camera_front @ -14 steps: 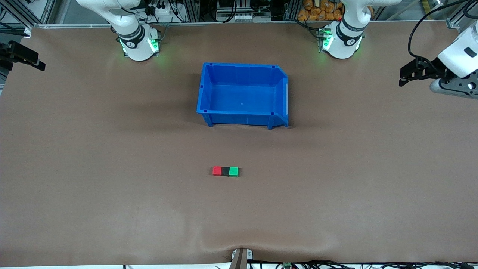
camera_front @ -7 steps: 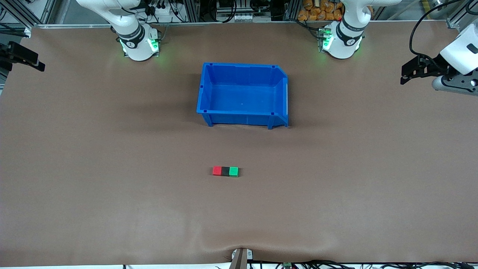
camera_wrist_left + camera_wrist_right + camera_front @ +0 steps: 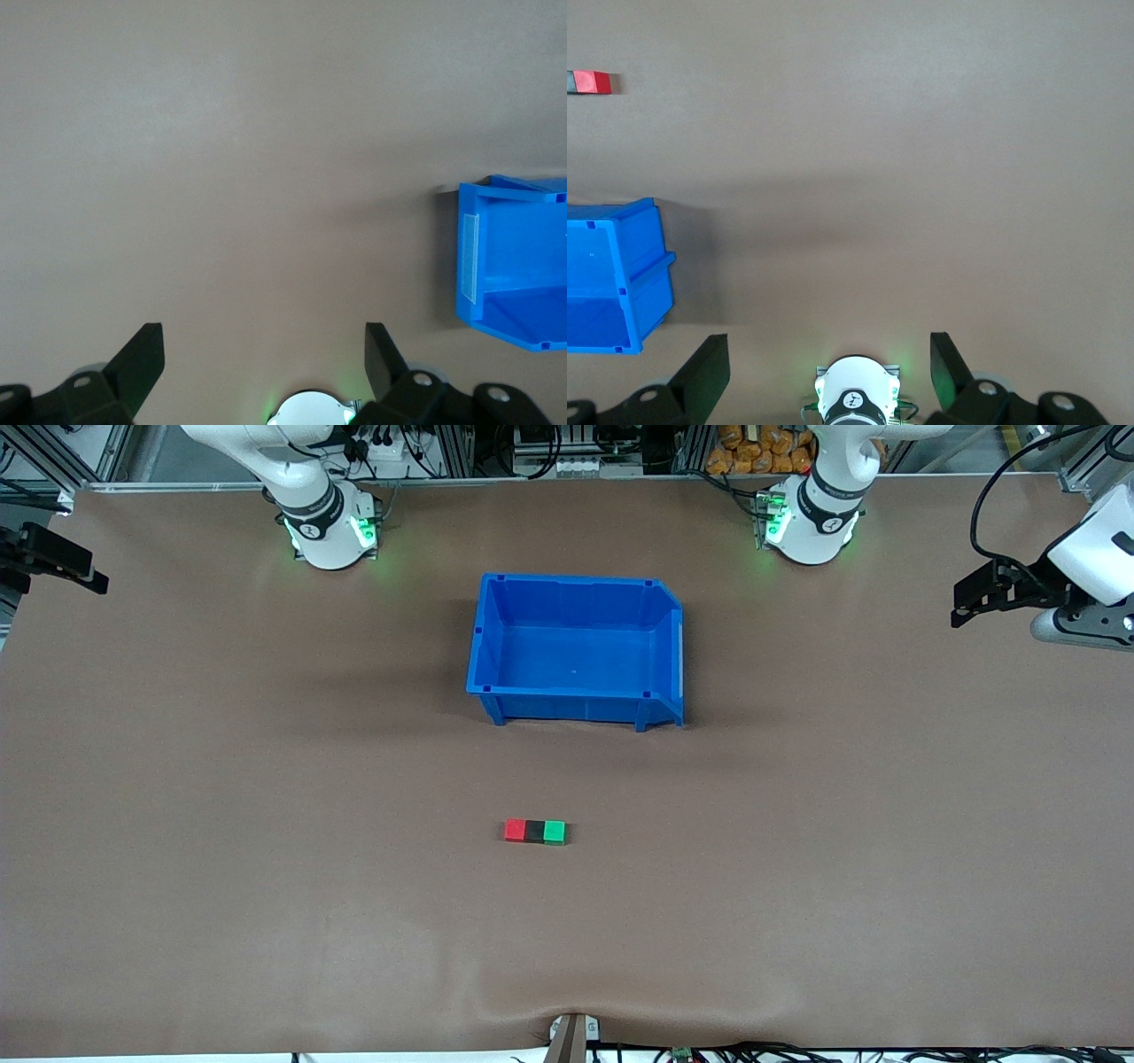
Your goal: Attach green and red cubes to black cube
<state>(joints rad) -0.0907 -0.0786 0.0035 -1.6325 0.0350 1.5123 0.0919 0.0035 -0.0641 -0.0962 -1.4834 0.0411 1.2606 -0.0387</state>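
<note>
We saw the right tool (image 3: pixel 53 567) open and idle, then the small red plastic cube (image 3: pixel 515 831), matte black cube (image 3: pixel 534 832) and green cube (image 3: pixel 555 832) touching on the brown surface (image 3: pixel 266 824) nearer the camera than the blue plastic bin (image 3: pixel 576 646), then the left tool (image 3: pixel 983 598) open. They seemed light and stiff; we would grip their flat sides.

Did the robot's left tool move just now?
No. Judged against the blue bin in the front view, the left tool, open and up over the left arm's end of the table, has stayed in the same place.
</note>
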